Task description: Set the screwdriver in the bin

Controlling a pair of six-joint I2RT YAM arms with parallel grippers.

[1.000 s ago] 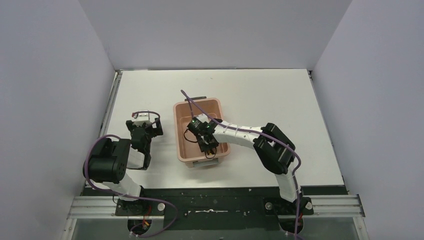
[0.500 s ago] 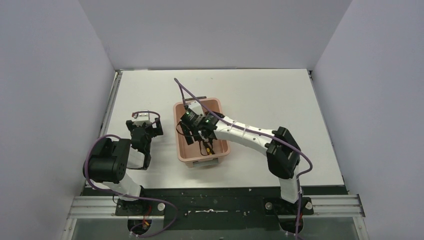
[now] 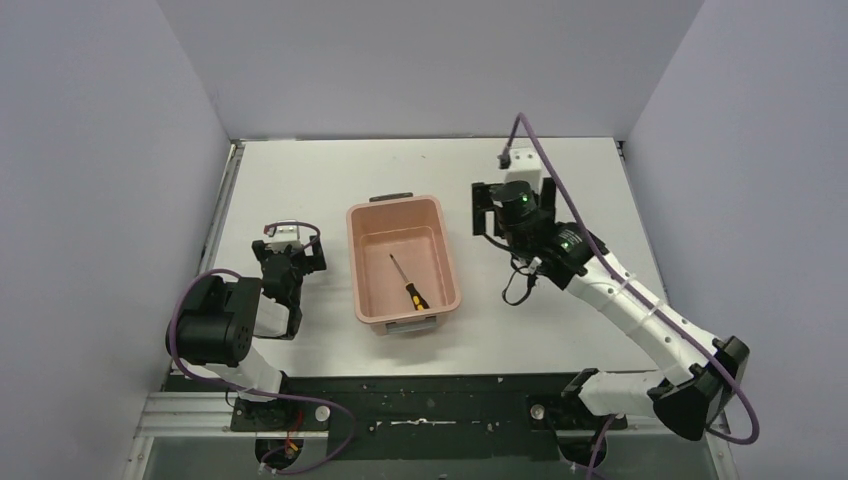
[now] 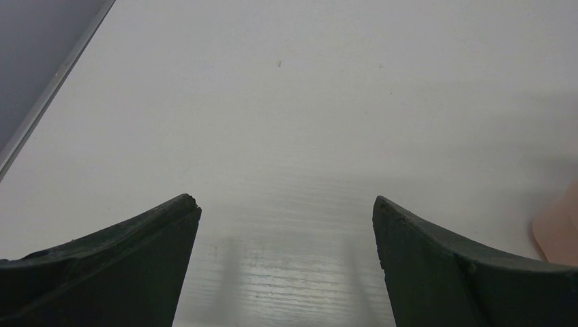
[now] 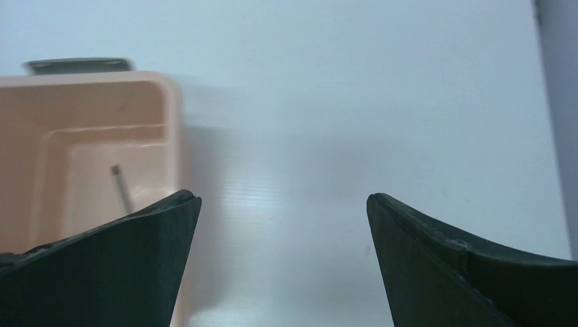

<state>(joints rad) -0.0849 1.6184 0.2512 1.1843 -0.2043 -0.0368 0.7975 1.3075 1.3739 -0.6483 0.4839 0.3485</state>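
The salmon-pink bin [image 3: 440, 250] stands mid-table, a dark handle at each short end. Inside it lies the screwdriver [image 3: 408, 281] on the floor, slanted, its black and yellow handle toward the near end. My right gripper [image 3: 512, 200] hovers over bare table to the right of the bin's far end, open and holding nothing. Its wrist view has the open right gripper [image 5: 283, 201], the bin's wall [image 5: 172, 122] at left and the screwdriver's shaft tip [image 5: 121, 184]. My left gripper [image 3: 290, 246] rests left of the bin, open and holding nothing, as the left gripper [image 4: 286, 204] shows over white table.
Grey walls close in the table on the left, back and right. A metal rail [image 3: 222, 215] runs along the left edge. A corner of the bin [image 4: 559, 231] shows at the right of the left wrist view. The right arm's purple cable [image 3: 545, 160] loops above its wrist.
The right gripper opened inside the bin and let go of the screwdriver, then swung up and out to the right. The screwdriver now lies in the bin. The left arm stayed still.
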